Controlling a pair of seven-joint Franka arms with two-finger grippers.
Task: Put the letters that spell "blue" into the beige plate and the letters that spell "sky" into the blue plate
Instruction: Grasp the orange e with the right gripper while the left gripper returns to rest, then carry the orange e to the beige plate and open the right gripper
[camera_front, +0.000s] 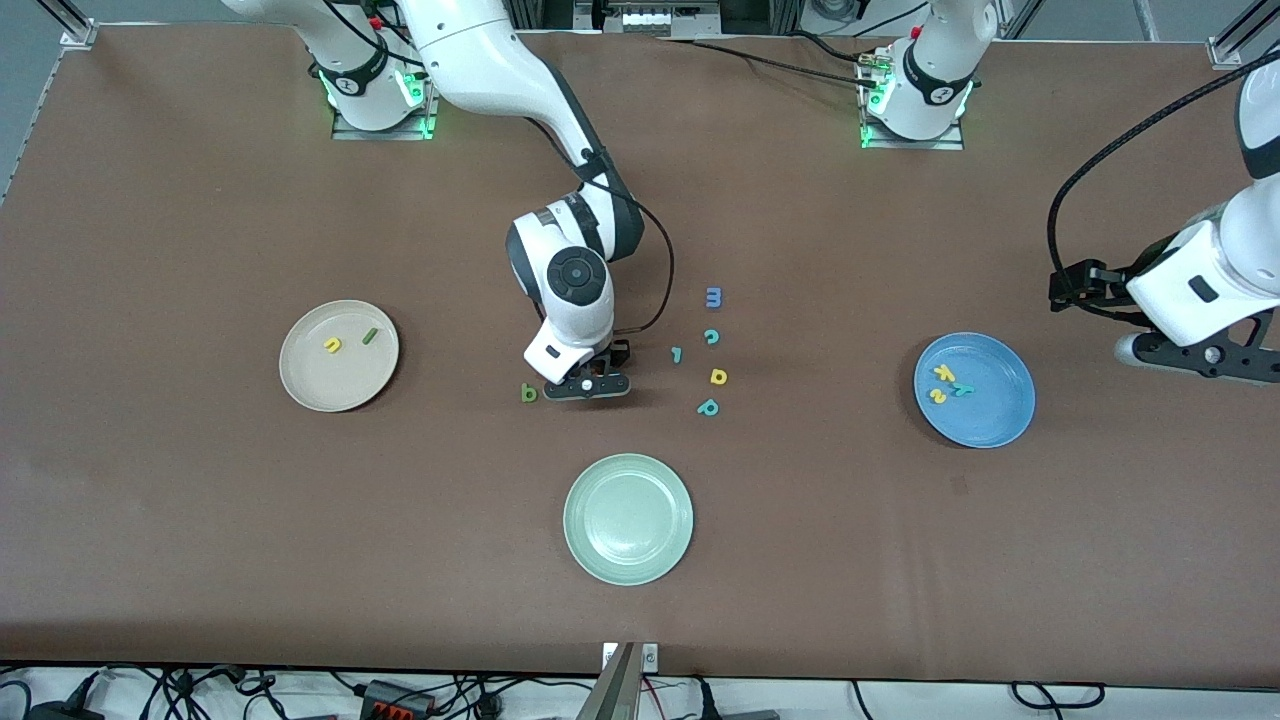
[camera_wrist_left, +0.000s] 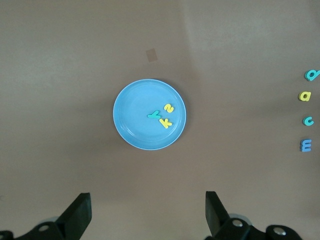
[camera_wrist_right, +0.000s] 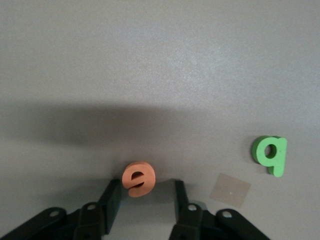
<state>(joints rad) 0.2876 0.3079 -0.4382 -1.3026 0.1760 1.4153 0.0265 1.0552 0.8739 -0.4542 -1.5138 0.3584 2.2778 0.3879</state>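
Right gripper down at mid-table, fingers part-closed either side of the orange "e", a small rounded foam letter; firm contact not discernible. Green "b" lies just beside. Left gripper waits wide open and empty above the blue plate.

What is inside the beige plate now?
The beige plate holds two letters: the yellow "u" and the dark green "l", lying apart. Nothing covers the plate, so its whole inside is visible, with no other letter there.

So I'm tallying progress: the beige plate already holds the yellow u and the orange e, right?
Not quite. The beige plate holds the yellow u and the dark green l, as the front view shows. The orange e sits on the table between the right gripper fingers.
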